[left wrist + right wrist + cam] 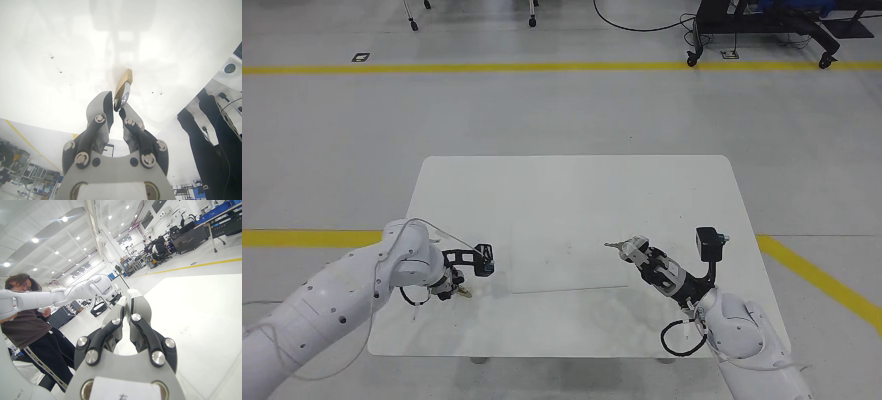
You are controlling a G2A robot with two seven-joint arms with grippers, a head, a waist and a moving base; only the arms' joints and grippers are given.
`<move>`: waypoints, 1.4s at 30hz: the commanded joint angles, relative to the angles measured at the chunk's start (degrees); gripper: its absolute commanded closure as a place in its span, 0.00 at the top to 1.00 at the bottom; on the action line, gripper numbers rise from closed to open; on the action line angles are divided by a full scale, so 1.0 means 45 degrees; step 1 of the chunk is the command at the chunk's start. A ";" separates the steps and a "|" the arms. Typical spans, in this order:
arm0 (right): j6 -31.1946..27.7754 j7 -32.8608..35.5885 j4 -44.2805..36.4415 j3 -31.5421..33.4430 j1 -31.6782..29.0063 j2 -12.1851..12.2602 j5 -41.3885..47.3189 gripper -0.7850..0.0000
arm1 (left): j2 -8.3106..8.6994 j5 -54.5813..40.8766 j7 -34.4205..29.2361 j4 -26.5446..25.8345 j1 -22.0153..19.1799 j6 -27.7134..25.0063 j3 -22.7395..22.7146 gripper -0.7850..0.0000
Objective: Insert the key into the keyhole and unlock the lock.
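- Gripping the lock (123, 83) by its shackle (125, 98), my left pincer (118, 106) is closed over the table (572, 200).
- My right pincer (632, 251) is clamped on the key (614, 243), well apart.

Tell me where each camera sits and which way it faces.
Top view: above the arms, looking down at the white table; both arms show, the right one holding the key.
Left wrist view: on the left wrist, facing down past the left hand, shut on the lock, at the table.
Right wrist view: on the right wrist, facing across the table past the shut right hand toward the left arm.
Shared: top and right wrist views both show the left arm.
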 commanded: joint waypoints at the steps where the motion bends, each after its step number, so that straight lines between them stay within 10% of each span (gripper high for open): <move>1: 0.0000 0.0000 0.0000 0.0000 0.0000 0.0000 0.0000 0.00 | -0.0109 -0.0136 0.0112 0.0159 -0.0065 -0.0109 0.0128 0.02; 22: 0.0000 0.0000 0.0000 0.0000 0.0000 0.0000 0.0000 0.00 | -0.0363 -0.0657 0.0253 0.0043 -0.0516 -0.0250 0.0963 0.41; 36: 0.0000 0.0000 0.0000 0.0000 0.0000 0.0000 0.0000 0.00 | 0.0056 -0.0720 0.0180 -0.1057 -0.0429 -0.0177 0.0971 0.29; 42: 0.0000 0.0000 0.0000 0.0000 0.0000 0.0000 0.0000 0.00 | 0.0236 -0.0685 0.0201 -0.1454 -0.0357 -0.0198 0.0889 0.00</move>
